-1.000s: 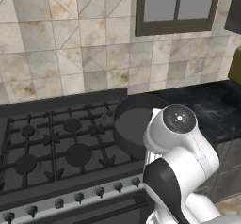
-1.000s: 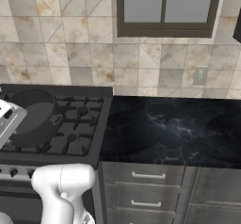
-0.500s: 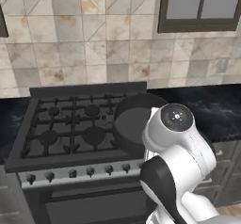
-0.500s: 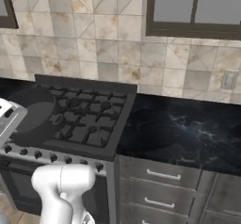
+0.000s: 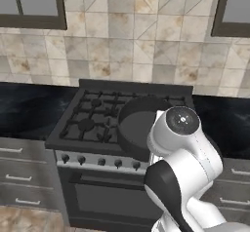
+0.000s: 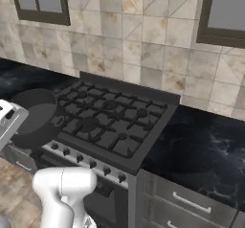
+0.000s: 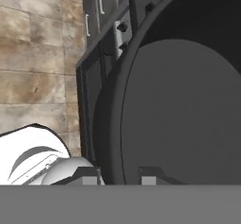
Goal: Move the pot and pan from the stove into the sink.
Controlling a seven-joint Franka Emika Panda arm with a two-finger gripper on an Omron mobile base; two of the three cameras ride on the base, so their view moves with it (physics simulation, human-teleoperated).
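Note:
My gripper point(image 7: 120, 173) is shut on the rim of the dark round pot point(image 7: 188, 115), one finger point(image 7: 89, 176) outside the wall and the other inside. In the right base view the pot point(image 6: 38, 119) hangs level off the stove's front left corner, with the gripper point(image 6: 20, 124) at its left side. From the left base camera the pot point(image 5: 136, 128) shows just before my white arm, over the front of the stove point(image 5: 88, 124). The grates of the stove point(image 6: 115, 126) are bare. The pan and the sink are out of view.
Black marbled counter lies left of the stove point(image 5: 29, 109) and right of it point(image 6: 201, 150), with grey drawers below. The oven door point(image 5: 107, 202) faces me. A tiled wall and dark-framed windows stand behind. Tiled floor point(image 7: 37, 77) lies under the pot.
The whole picture has slid right, so the base has turned left. The pot stays in my gripper, at the same place relative to the arm.

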